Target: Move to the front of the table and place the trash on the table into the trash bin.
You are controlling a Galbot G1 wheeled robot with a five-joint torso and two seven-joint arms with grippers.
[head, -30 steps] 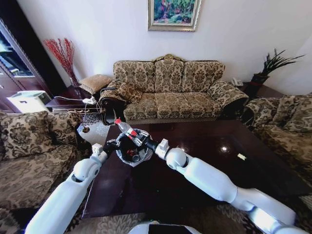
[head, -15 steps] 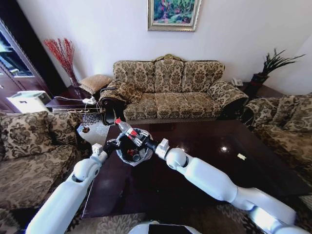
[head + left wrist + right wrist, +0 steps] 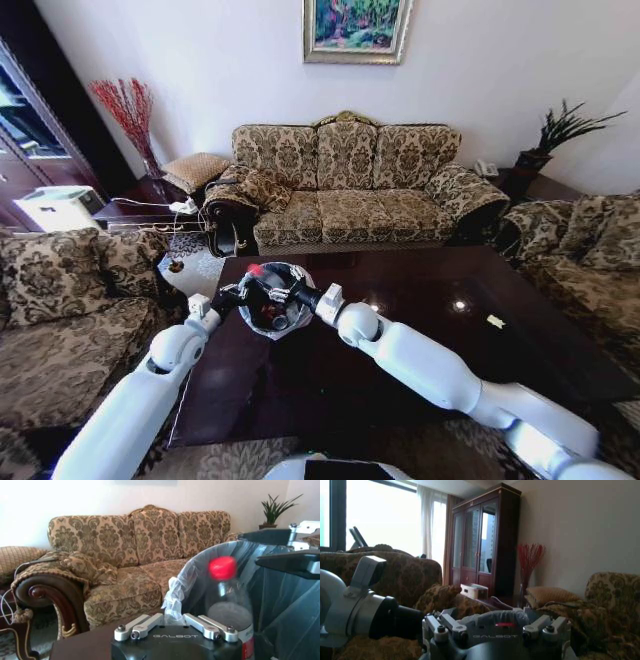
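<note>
Near the desk's (image 3: 420,330) far left corner, a lined bin (image 3: 272,300) gripped at its left rim by the left gripper's (image 3: 232,296) clenched fingers. Over the bin mouth, the right gripper (image 3: 280,292); fingers open, empty. Inside the bin, upright, a red-capped bottle (image 3: 227,603). On the desk's right, 1 small wrapper (image 3: 495,321).

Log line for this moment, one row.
left gripper: jaws shut on bag-lined round dark trash bin rim | right gripper: over bin | clear red-capped plastic bottle: in bin
</note>
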